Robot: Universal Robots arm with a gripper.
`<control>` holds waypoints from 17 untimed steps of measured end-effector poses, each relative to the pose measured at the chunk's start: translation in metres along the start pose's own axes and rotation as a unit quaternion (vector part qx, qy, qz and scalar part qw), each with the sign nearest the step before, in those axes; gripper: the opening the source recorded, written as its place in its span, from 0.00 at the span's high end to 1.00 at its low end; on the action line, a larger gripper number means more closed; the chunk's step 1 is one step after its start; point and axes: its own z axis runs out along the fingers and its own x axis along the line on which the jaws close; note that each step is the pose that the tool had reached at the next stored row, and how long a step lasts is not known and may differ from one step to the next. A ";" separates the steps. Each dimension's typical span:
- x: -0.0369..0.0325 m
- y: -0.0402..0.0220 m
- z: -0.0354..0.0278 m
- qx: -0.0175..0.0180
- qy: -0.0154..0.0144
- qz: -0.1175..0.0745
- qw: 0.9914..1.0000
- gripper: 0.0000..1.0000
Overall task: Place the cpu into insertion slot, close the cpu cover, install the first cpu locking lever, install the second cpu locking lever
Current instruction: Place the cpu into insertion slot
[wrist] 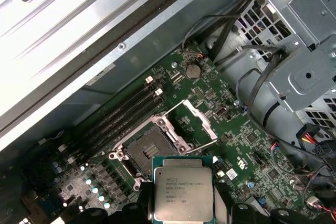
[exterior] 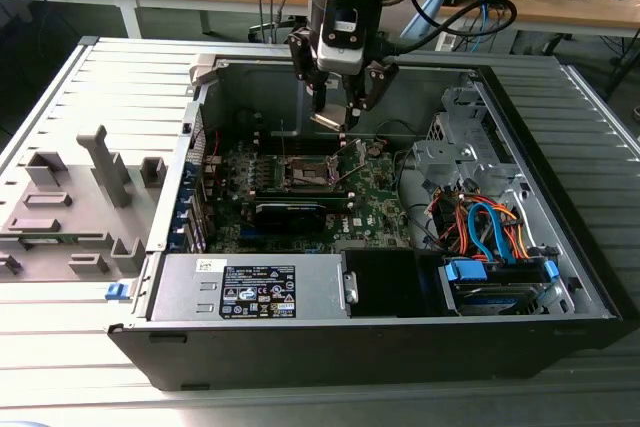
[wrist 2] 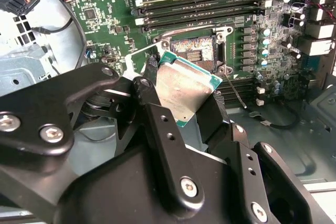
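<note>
Now, in the exterior view, the arm reaches down from the top centre of the frame into an open computer case [exterior: 560,277]. Its gripper [exterior: 340,113] hangs above the green motherboard [exterior: 300,209] and pinches the cpu [exterior: 327,119] between its fingers. The cpu is held clear of the board, above the slot [exterior: 305,173] in the frame's middle. A grey power supply [exterior: 250,292] fills the lower front of the case. Blue and orange cables [exterior: 487,229] lie toward the exterior view's right. A grey fixture [exterior: 80,197] rests on the table at the exterior view's left.

In the second wrist view, the black fingers [wrist 2: 149,92] clamp the cpu [wrist 2: 184,83] by two opposite edges. The cpu is tilted and shows its dull metal top with a green rim. The slot [wrist 2: 198,51] lies on the board beyond it, bare and apart from the chip. Long memory slots [wrist 2: 199,2] run just past the slot.

In the first wrist view, the cpu [wrist: 183,192] sits printed face up between the dark fingers [wrist: 223,203], close beside the slot [wrist: 149,149] but not in it. The cover [wrist: 193,123] is swung open, hinged at one edge of the slot, with board showing through its window. Memory slots [wrist: 122,111] run alongside, and a metal drive cage [wrist: 299,51] stands well apart.
</note>
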 end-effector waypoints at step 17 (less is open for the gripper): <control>0.0000 0.0000 0.0015 0.007 -0.004 0.035 0.999 0.45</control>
